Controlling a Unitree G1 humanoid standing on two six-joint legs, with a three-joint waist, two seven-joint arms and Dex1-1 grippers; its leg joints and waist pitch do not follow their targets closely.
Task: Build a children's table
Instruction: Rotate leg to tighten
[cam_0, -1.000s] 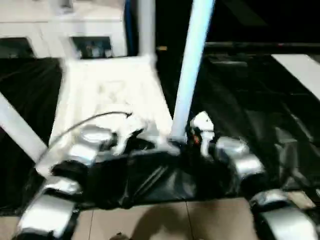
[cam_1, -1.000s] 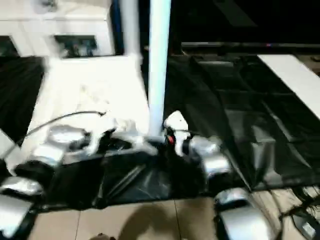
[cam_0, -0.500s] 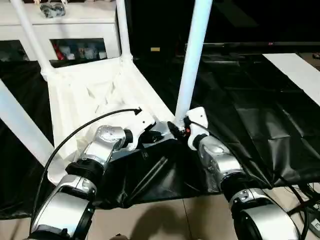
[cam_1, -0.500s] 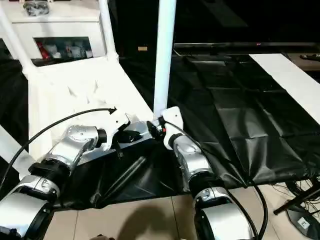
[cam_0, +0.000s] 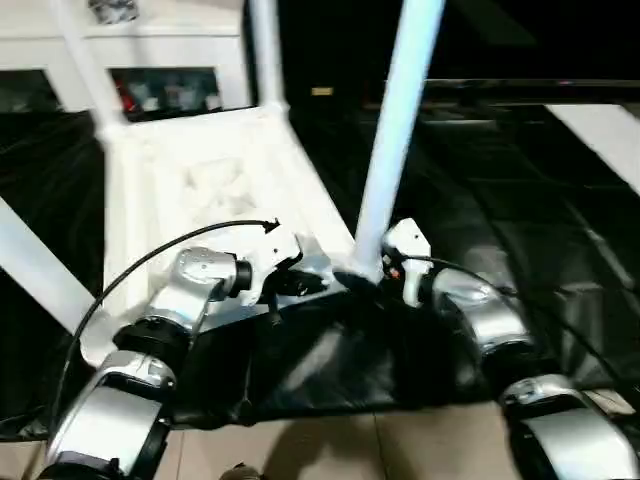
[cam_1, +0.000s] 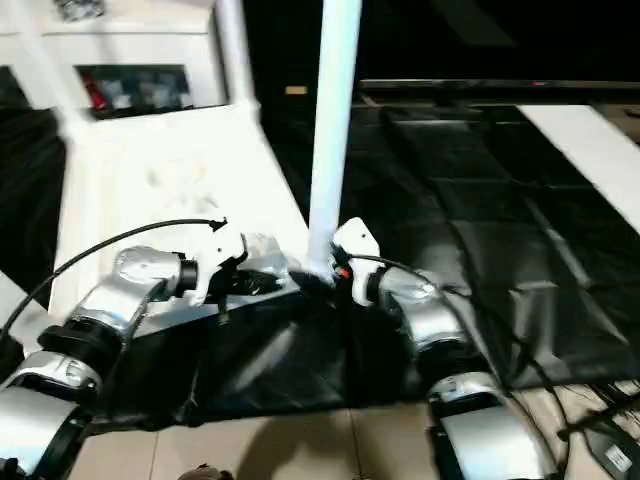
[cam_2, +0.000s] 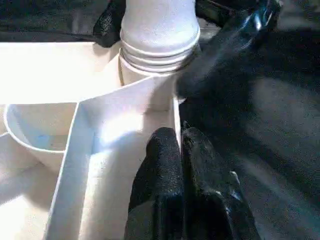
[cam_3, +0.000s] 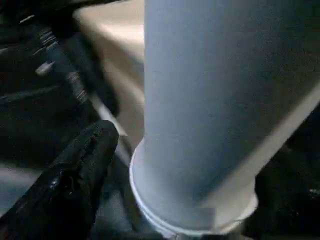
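— Grippers first: where do they stand?
— Left gripper (cam_2: 181, 150), fingers pinched together, presses the rim of the upturned table top (cam_0: 210, 180). Right gripper (cam_0: 392, 262) flanks the near leg (cam_0: 395, 130) at three o'clock; its fingers are a little over half open.
— Progress?
— All four legs look socketed; flipping upright seems left.

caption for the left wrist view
Left claw pinching the upturned table's rim beside a leg seated in its corner socket.

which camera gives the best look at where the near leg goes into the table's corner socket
The left wrist view: the leg enters the ribbed corner socket just beyond the left fingers. The right wrist view shows its base close up; the head views show its shaft.
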